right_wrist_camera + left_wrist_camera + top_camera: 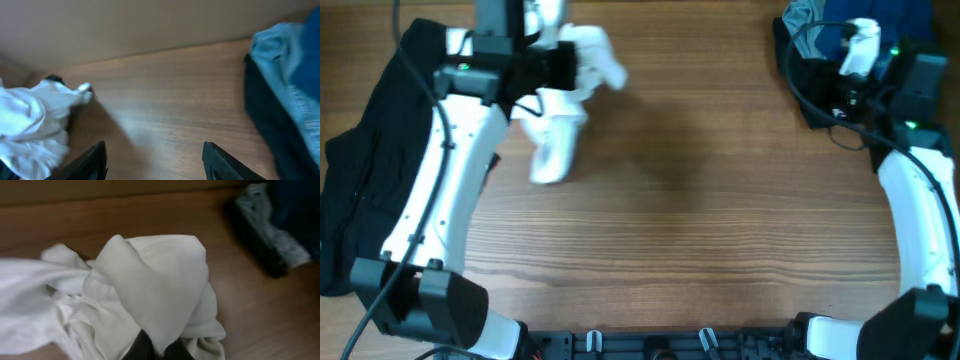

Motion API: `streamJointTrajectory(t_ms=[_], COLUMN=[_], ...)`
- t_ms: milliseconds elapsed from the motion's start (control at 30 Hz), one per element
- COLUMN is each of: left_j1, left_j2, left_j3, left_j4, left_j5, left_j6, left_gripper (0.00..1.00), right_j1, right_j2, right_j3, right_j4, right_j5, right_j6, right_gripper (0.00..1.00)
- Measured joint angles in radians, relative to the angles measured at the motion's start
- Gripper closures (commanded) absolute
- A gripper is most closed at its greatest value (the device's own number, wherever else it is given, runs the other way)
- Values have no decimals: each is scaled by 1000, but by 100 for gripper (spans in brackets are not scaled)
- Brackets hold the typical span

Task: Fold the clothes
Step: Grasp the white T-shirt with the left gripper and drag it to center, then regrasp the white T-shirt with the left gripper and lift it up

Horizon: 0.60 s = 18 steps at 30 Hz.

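- step in hand, as judged: picking up. the white t-shirt [560,125] is bunched in the left gripper above the table [720,220], not yet spread.
- left gripper [154,349]: pinched closed on the shirt's fabric, arm reaching forward.
- right gripper [154,150]: spread wide, empty, beside the blue-grey clothes pile [820,22].
- black garment [350,190]: crumpled at the left edge.
- next move calls for laying the shirt flat mid-table.

surface [720,220]: brown wood-grain (grain runs L-R) | bg wall [125,22]: plain tan | light: soft, even
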Motion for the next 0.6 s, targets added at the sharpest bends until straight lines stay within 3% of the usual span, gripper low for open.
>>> streamJointTrajectory(t_ms=[67, 267, 300, 333, 467, 533, 600], left_j1=[-68, -135, -135, -134, -133, -126, -106], left_j2=[0, 0, 0, 0, 0, 0, 0], left_j3=[63, 131, 131, 131, 131, 131, 131], left_j4=[2, -15, -33, -61, -118, -143, -172], left_j5=[19, 40, 40, 37, -46, -112, -178], left_j6=[-10, -44, -46, -49, -56, -61, -63], left_gripper=[96, 96, 91, 76, 41, 31, 29], right_j1=[-28, -42, -42, -42, -42, -42, -42], right_j2=[-30, -42, -42, -42, -42, -42, -42], right_j3=[0, 2, 2, 2, 3, 3, 3], right_j4=[-26, -88, -89, -92, -100, -111, -128], right_j5=[-2, -4, -4, -4, -4, -4, -4], right_j6=[9, 18, 18, 18, 18, 18, 21], right_gripper=[32, 31, 31, 31, 30, 28, 28])
